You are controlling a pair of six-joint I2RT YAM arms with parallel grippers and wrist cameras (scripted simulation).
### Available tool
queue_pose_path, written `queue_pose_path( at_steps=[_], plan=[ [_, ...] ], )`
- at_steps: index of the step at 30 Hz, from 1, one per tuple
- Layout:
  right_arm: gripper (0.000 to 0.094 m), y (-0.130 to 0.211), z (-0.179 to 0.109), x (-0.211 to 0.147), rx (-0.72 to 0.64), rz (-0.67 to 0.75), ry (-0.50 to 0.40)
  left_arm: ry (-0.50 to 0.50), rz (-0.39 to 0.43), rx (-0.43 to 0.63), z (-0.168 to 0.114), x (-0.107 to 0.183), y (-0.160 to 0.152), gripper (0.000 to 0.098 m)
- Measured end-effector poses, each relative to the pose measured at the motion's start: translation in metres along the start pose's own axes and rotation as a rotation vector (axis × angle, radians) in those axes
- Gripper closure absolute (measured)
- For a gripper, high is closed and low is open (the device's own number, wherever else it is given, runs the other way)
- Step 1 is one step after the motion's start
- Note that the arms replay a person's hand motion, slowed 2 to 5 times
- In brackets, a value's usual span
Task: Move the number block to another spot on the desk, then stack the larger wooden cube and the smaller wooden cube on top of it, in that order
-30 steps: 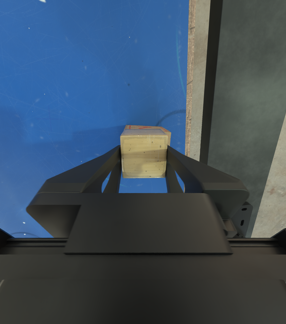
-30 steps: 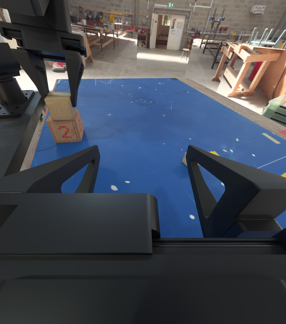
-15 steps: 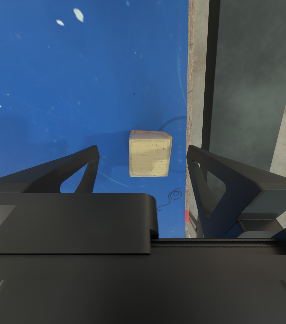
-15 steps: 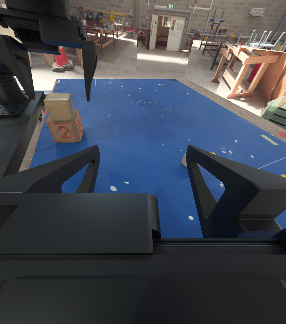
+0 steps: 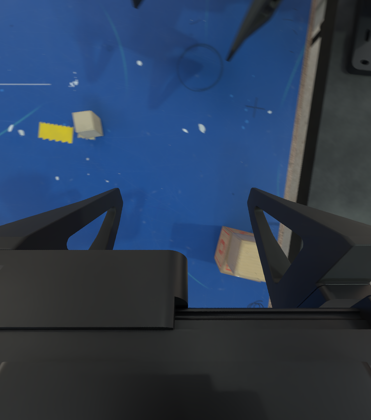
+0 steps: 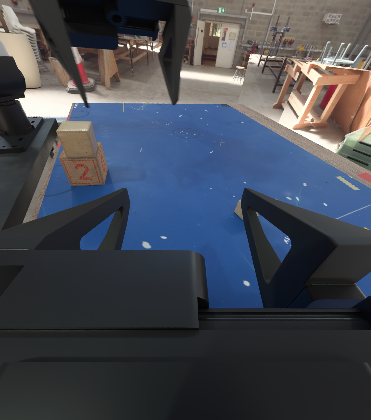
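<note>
The number block [image 6: 84,170], wooden with red markings, stands on the blue desk [image 6: 202,170] near its left edge. The larger wooden cube [image 6: 76,138] rests on top of it. Both also show in the left wrist view, the number block [image 5: 222,247] under the larger cube [image 5: 248,259]. My left gripper [image 5: 185,193] is open and empty, high above the desk and beside the stack; the right wrist view shows it [image 6: 130,104] too. The smaller wooden cube [image 5: 87,123] lies mid-desk, partly hidden behind my right finger [image 6: 238,206]. My right gripper [image 6: 185,193] is open and empty.
A yellow tape patch [image 5: 55,133] lies next to the smaller cube. The left arm's base [image 6: 9,127] stands on a dark plate beside the stack. The desk's edge [image 5: 293,159] runs close to the stack. Workbenches [image 6: 316,79] stand beyond the desk.
My left gripper opened and let go of the larger cube on the number block, then rose and swung toward the middle of the desk. The right gripper has not moved.
</note>
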State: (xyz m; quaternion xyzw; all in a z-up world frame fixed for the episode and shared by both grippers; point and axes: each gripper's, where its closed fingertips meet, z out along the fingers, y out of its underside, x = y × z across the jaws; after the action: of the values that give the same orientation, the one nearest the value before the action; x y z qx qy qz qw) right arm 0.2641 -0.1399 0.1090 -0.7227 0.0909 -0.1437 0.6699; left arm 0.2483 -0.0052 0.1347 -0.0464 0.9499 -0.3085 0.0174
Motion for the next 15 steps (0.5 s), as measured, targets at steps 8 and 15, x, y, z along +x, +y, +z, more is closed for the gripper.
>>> queue_pose_path(
  at_steps=[8,15],
  plan=[
    [0.0106,-0.001,0.0,0.0,0.006,-0.002,0.002,-0.116,-0.073,-0.058,0.028,-0.066,-0.014,0.0121],
    [0.0106,0.0,0.0,0.0,0.007,0.002,0.002,-0.151,-0.11,-0.127,0.058,-0.105,-0.017,0.0177]
  ],
)
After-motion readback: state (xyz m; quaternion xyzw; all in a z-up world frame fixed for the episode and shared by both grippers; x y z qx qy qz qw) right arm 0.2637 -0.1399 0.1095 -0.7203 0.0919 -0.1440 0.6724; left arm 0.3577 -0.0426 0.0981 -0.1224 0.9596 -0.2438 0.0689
